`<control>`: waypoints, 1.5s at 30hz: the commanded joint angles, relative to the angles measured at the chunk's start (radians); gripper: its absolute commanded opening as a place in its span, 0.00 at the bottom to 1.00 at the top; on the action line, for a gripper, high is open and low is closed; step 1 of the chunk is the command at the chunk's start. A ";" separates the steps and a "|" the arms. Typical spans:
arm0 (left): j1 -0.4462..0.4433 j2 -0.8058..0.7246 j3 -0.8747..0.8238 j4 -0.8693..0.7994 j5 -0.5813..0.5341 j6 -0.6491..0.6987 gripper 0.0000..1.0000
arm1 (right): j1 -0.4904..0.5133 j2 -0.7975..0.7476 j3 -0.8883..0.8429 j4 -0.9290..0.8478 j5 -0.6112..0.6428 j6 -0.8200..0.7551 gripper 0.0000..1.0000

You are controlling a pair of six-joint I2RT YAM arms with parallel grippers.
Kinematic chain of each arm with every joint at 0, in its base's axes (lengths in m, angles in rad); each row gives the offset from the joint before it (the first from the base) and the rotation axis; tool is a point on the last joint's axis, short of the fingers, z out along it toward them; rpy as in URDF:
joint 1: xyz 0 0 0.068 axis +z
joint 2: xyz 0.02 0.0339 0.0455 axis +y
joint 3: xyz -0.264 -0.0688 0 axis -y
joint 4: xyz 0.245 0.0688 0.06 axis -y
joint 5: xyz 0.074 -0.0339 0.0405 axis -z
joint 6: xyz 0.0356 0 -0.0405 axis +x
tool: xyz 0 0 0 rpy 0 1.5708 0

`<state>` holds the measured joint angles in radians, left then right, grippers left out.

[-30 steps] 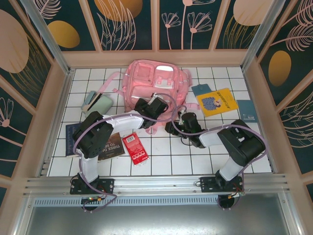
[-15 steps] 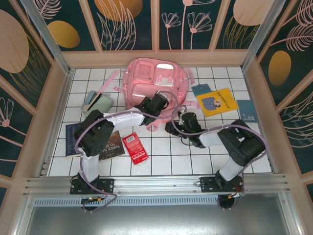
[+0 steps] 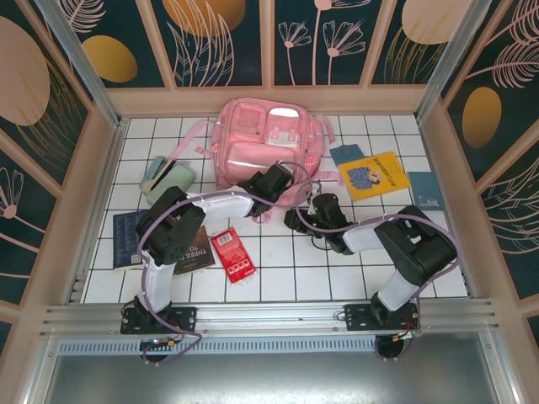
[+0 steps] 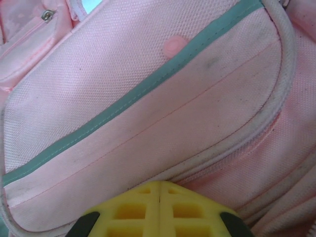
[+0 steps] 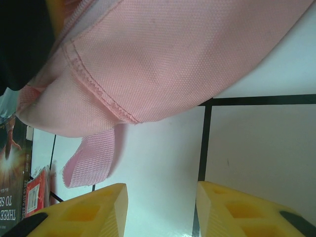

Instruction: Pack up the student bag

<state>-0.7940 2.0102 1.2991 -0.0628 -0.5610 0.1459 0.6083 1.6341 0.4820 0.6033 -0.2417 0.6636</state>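
The student bag (image 3: 257, 139), a large light-pink backpack, lies front-up at the back middle of the tiled table. My left gripper (image 3: 281, 179) rests on its near right part. In the left wrist view its yellow fingertips (image 4: 158, 185) are shut tight together against the seam below the front pocket of the bag (image 4: 148, 98); nothing shows between them. My right gripper (image 3: 294, 218) sits low beside the bag's near edge. It stands open (image 5: 160, 190) over a bare white tile, with the bag's underside (image 5: 173, 59) and a pink strap end (image 5: 89, 163) just beyond the fingers.
A mint-green pencil case (image 3: 168, 178) lies left of the bag. A red packet (image 3: 233, 255), a dark book (image 3: 192, 250) and a blue book (image 3: 126, 237) lie front left. A yellow book (image 3: 374, 175) and teal booklets (image 3: 425, 190) lie right. Wooden walls enclose the table.
My left gripper has slid right along the bag's front and gone from open to shut. The bag shifted slightly. The right arm has not moved.
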 commanded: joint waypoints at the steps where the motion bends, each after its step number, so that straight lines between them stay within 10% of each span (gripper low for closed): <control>1: 0.008 -0.093 -0.012 0.043 -0.060 -0.012 0.00 | 0.007 -0.009 -0.008 -0.036 -0.030 0.008 0.42; 18: 0.009 -0.151 0.105 -0.230 0.053 -0.217 0.01 | -0.017 -0.118 -0.009 -0.104 0.034 -0.016 0.43; 23: 0.012 -0.118 0.102 -0.278 0.182 -0.324 0.24 | -0.043 -0.179 -0.033 -0.105 0.067 -0.014 0.44; 30: 0.014 -0.106 -0.017 -0.218 0.276 -0.403 0.28 | -0.055 -0.189 -0.009 -0.117 0.063 0.011 0.46; 36: 0.012 -0.127 -0.137 -0.119 0.417 -0.459 0.30 | -0.055 -0.122 0.090 -0.184 0.102 0.063 0.72; 45: 0.011 -0.160 -0.264 -0.003 0.531 -0.537 0.29 | -0.105 0.038 0.235 -0.249 0.094 0.114 0.73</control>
<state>-0.7742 1.8534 1.0904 -0.0647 -0.1341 -0.3435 0.5133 1.6161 0.6716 0.4030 -0.1543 0.7456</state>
